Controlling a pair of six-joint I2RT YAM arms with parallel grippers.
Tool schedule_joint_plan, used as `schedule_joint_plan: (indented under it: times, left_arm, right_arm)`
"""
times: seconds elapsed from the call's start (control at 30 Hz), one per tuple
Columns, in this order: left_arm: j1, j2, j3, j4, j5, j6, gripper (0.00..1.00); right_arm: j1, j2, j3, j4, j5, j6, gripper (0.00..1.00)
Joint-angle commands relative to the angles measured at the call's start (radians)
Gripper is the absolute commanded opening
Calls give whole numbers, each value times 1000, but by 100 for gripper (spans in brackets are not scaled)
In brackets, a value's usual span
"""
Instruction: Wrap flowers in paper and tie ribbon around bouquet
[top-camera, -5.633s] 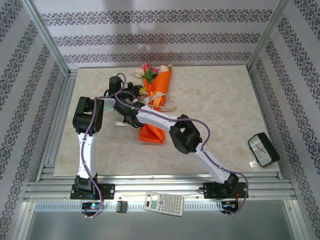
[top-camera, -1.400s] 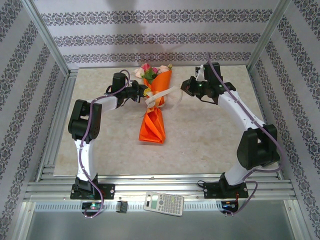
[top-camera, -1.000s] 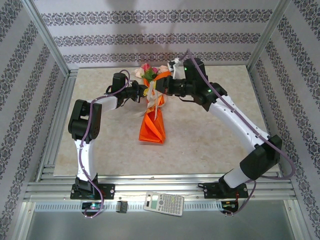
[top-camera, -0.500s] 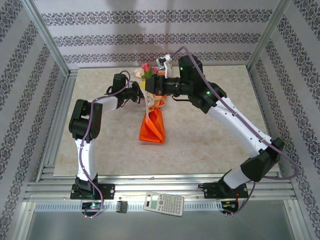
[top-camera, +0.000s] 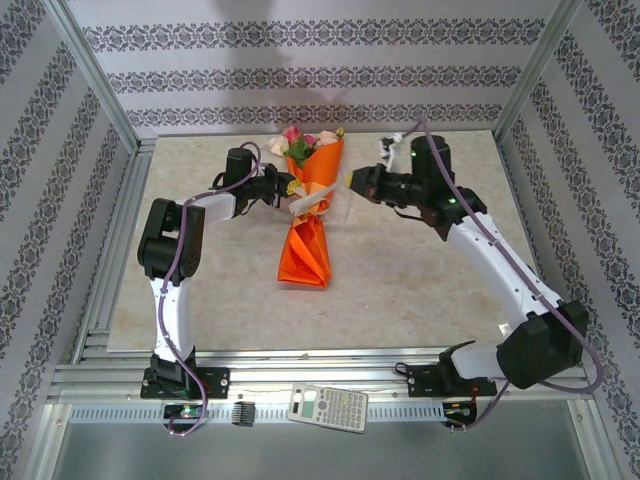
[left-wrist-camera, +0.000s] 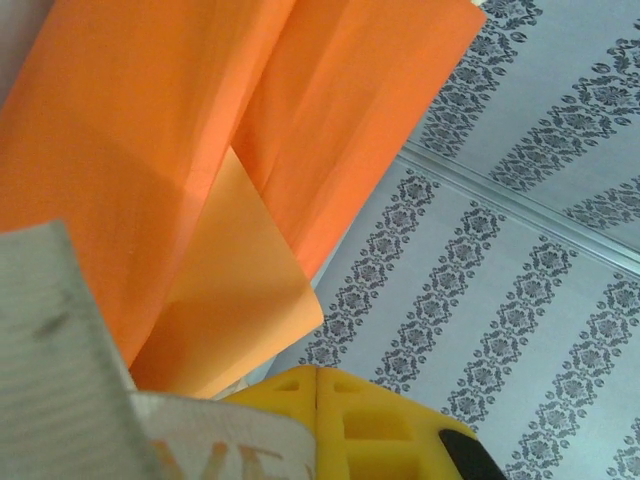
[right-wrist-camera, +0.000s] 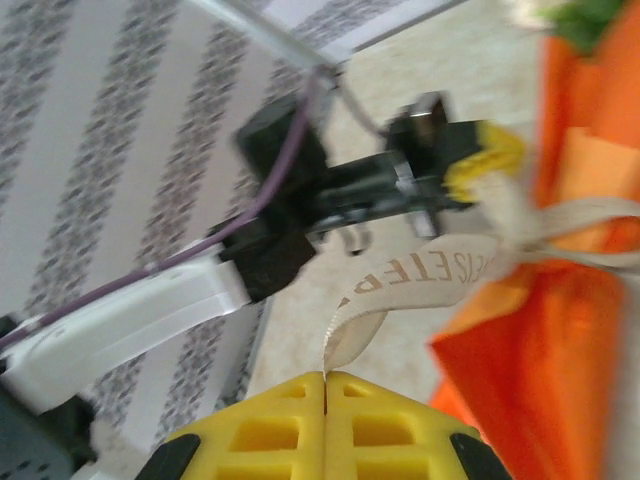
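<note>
The bouquet (top-camera: 311, 225) lies on the table as a cone of orange paper (left-wrist-camera: 150, 130), with the flowers (top-camera: 299, 139) at its far end. A beige printed ribbon (top-camera: 312, 204) crosses the cone's middle. My left gripper (top-camera: 288, 190) sits at the cone's left side, shut on one end of the ribbon (left-wrist-camera: 60, 350). My right gripper (top-camera: 349, 181) is just right of the cone, shut on the other end. In the right wrist view the ribbon (right-wrist-camera: 420, 275) runs from my right gripper (right-wrist-camera: 325, 378) to a crossing on the paper (right-wrist-camera: 550, 340), beside the left gripper (right-wrist-camera: 485, 150).
A calculator (top-camera: 328, 407) and a small black part (top-camera: 243, 411) lie on the front rail between the arm bases. Patterned walls and aluminium posts (top-camera: 95, 70) close in the table (top-camera: 420, 300). The right arm arches over the table's right half.
The right gripper, which had reached left over the bouquet's top, has swung back to the right with the ribbon end in it. The left arm has held still.
</note>
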Motion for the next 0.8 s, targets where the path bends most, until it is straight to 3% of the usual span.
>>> schedule_joint_plan:
  times: [0.0, 0.17, 0.33, 0.5, 0.63, 0.77]
  left_arm:
    - [-1, -30, 1, -45, -6, 32, 0]
    - [-7, -41, 12, -71, -13, 38, 0]
    - [-9, -71, 8, -125, -39, 65, 0]
    - [-28, -108, -21, -159, -72, 61, 0]
    - [-51, -129, -66, -111, -100, 6, 0]
    - [-60, -153, -89, -116, -132, 0, 0]
  right_arm:
    - [-78, 38, -52, 7, 0, 8, 0]
    - [-124, 201, -9, -56, 53, -10, 0]
    - [-151, 342, -1, -154, 193, 18, 0]
    - [-135, 456, 44, -176, 175, 61, 29]
    - [-78, 386, 59, -224, 270, 150, 37]
    - [7, 273, 8, -247, 417, 285, 38]
